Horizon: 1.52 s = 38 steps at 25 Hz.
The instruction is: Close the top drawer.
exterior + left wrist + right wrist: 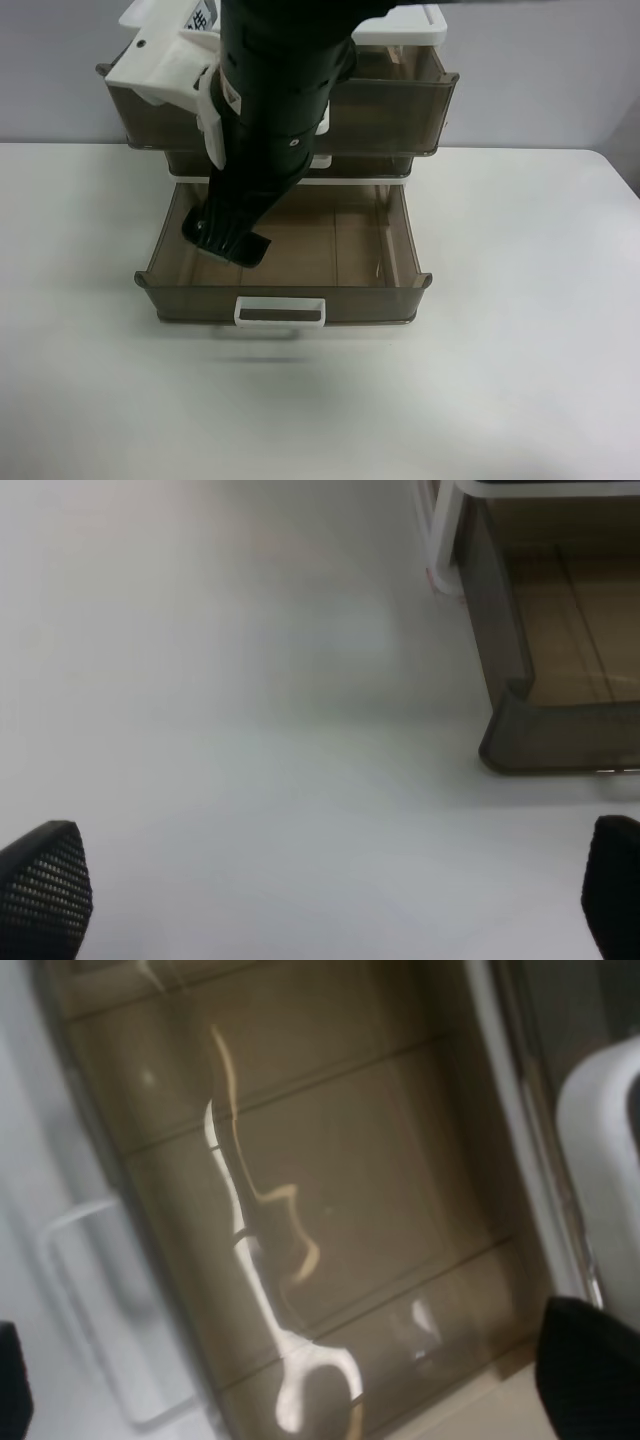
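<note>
Top drawer (392,104) juts out behind the right hand (228,240), which hangs spread open over the lowest drawer (370,300)

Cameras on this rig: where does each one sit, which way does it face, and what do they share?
Exterior high: above, looking down on the white table, the top drawer and the pulled-out lowest drawer; one arm reaches into it.
Right wrist: on that arm, facing the lowest drawer's floor; right gripper's fingertips at the edges.
Left wrist: over the table, facing a drawer corner; left gripper's fingertips wide apart.
Shared: exterior high and right wrist show that floor.
</note>
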Motion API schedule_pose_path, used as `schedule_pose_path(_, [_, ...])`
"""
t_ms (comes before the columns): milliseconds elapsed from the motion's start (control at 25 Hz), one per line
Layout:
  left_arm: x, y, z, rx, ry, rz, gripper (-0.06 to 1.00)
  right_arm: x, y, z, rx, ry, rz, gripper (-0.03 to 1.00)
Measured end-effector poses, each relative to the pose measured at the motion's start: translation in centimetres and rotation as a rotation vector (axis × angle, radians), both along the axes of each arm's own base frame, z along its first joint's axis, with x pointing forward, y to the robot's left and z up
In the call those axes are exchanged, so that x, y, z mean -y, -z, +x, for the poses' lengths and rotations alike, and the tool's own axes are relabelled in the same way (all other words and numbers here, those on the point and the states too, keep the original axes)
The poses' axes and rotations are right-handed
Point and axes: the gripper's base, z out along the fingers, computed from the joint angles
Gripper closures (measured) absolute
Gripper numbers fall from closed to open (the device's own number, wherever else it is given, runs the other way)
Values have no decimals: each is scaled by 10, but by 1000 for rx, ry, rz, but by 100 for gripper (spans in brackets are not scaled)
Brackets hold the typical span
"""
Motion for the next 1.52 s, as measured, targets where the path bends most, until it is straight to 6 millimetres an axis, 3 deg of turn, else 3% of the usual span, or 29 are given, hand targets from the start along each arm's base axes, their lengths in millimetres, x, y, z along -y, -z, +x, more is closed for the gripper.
schedule_pose_path(520, [0,0,0,0,0,0,-5,29,-5,59,51,110,161,-2])
schedule_pose_path(800, [0,0,0,0,0,0,-5,34,4,72,10,162,201,-2])
schedule_pose_path(880, [0,0,0,0,0,0,-5,36,-5,66,12,157,208,-2])
schedule_pose_path(1000, [0,0,0,0,0,0,-5,47,-39,45,41,136,231,-3])
schedule_pose_path(1120, [0,0,0,0,0,0,-5,74,-83,10,37,139,256,-3])
schedule_pose_path(1240, [0,0,0,0,0,0,-5,109,-112,-20,-6,167,242,-3])
schedule_pose_path(1360, [0,0,0,0,0,0,-5,136,-134,-44,-1,181,268,-3])
schedule_pose_path(1400, [0,0,0,0,0,0,-5,136,-134,-44,-1,181,268,-3])
schedule_pose_path(1520, [0,0,0,0,0,0,-5,162,-143,-66,22,189,316,-3])
